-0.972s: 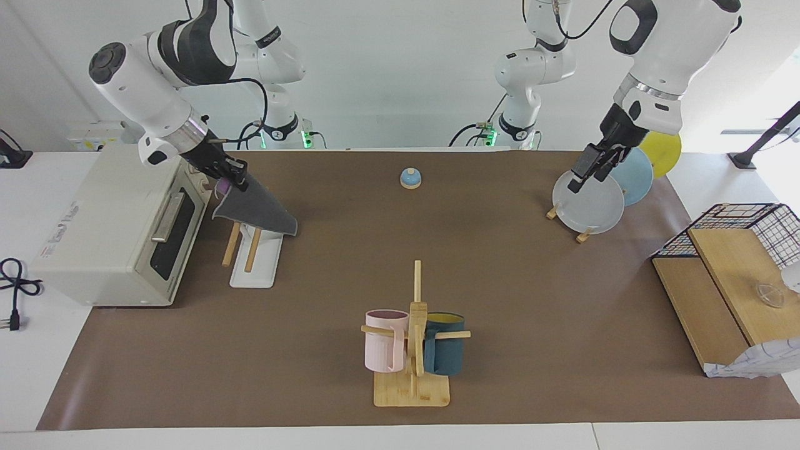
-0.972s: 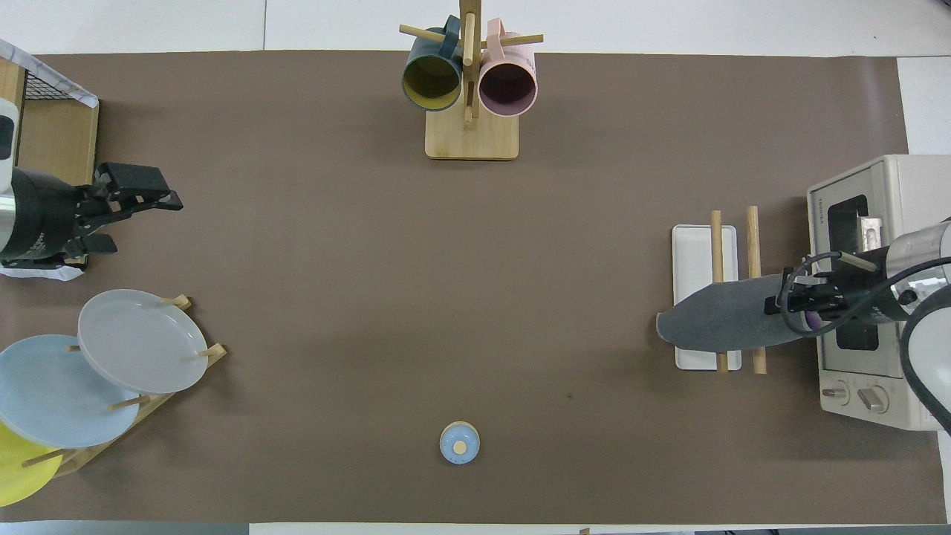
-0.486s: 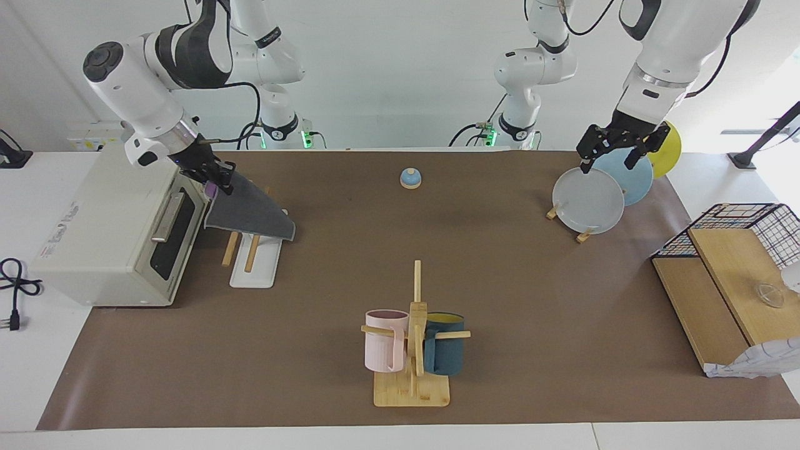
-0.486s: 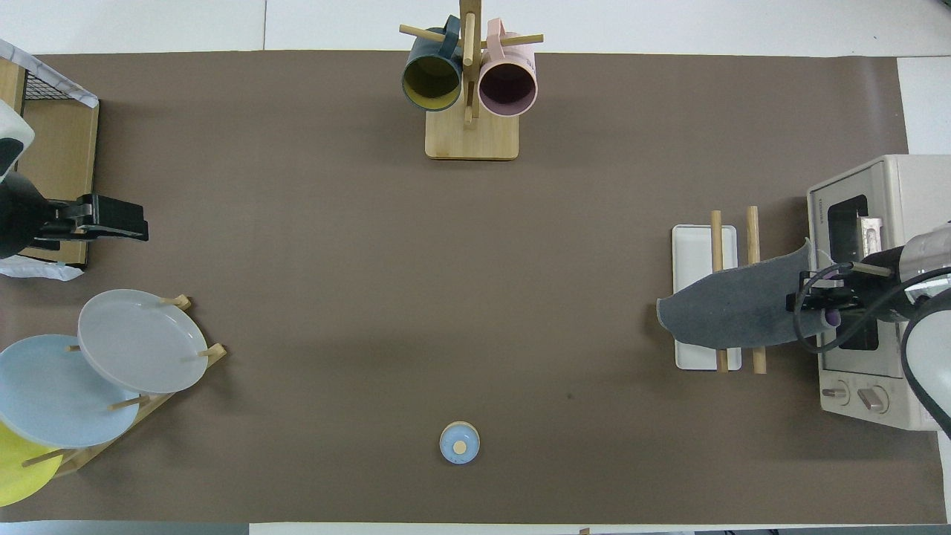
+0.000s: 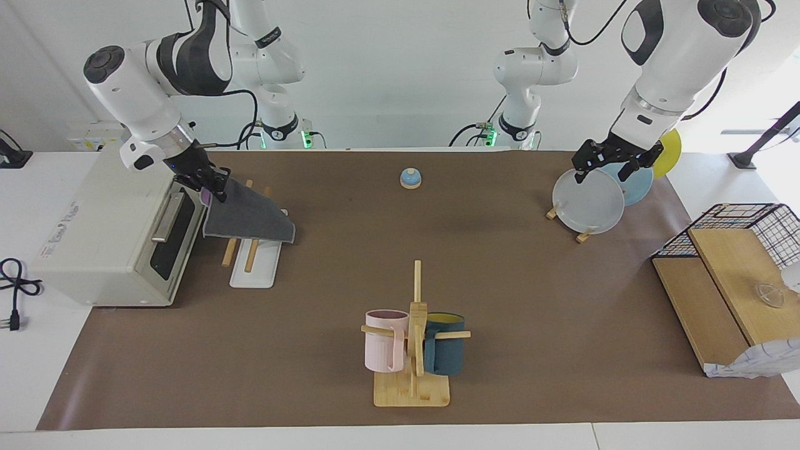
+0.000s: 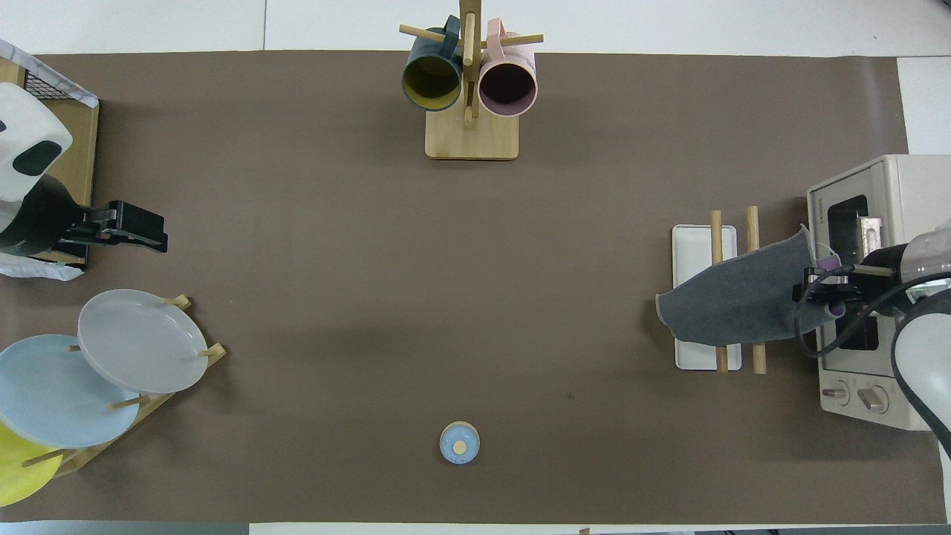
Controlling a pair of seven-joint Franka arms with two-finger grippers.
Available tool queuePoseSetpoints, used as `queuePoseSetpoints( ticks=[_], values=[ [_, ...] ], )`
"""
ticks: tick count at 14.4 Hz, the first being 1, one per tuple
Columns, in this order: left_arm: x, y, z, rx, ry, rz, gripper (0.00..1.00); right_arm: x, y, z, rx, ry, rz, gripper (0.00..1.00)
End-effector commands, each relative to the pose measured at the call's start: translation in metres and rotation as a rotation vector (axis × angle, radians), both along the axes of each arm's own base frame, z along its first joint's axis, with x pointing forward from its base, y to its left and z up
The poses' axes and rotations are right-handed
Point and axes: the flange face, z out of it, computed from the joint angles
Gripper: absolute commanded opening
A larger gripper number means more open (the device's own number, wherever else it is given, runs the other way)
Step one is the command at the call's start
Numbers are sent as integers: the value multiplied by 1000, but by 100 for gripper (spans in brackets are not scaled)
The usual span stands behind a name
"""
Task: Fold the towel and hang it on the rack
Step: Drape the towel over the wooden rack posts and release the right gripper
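Observation:
The towel (image 5: 250, 215), dark grey side up with a purple corner at the grip, lies draped across the two wooden rods of the rack (image 5: 251, 256), whose white base (image 5: 253, 278) stands beside the toaster. My right gripper (image 5: 209, 184) is shut on the towel's corner at the toaster's side of the rack. In the overhead view the towel (image 6: 735, 308) covers the middle of the rods (image 6: 752, 223) and hangs past the base (image 6: 691, 245); the right gripper (image 6: 817, 293) holds its edge. My left gripper (image 5: 605, 167) is open and empty over the plate stand and also shows in the overhead view (image 6: 152, 234).
A toaster oven (image 5: 106, 231) stands right beside the rack at the right arm's end. A mug tree (image 5: 412, 337) with pink and teal mugs stands farthest from the robots. A blue bell (image 5: 410, 179), a plate stand (image 5: 587, 200) and a wire basket with boards (image 5: 737, 250) are also here.
My right gripper moved toward the toaster and lower, pulling the towel flatter across the rods. My left gripper turned and shifted slightly above the plates.

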Motion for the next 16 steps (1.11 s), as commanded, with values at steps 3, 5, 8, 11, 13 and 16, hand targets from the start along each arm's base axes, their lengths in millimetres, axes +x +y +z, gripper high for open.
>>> queuePoseSetpoints(
  ticks=[3, 5, 8, 11, 13, 16],
  values=[
    [-3, -7, 32, -6, 7, -15, 100, -7, -6, -4, -23, -11, 23, 0],
    [-5, 1, 32, -6, 5, -5, 100, -7, -7, -4, -29, -11, 29, 0],
    [-6, 1, 30, -5, 10, -7, 100, -8, -13, -3, -51, -11, 69, 20],
    [-7, 1, 30, -6, 8, -13, 100, -8, -13, -1, -53, -7, 68, 58],
    [-6, 2, 31, -5, 5, -11, 100, -6, -12, 0, -53, -7, 70, 100],
    [-6, 3, 30, -3, 8, -13, 100, -4, -12, 7, -54, -12, 73, 100]
  ],
)
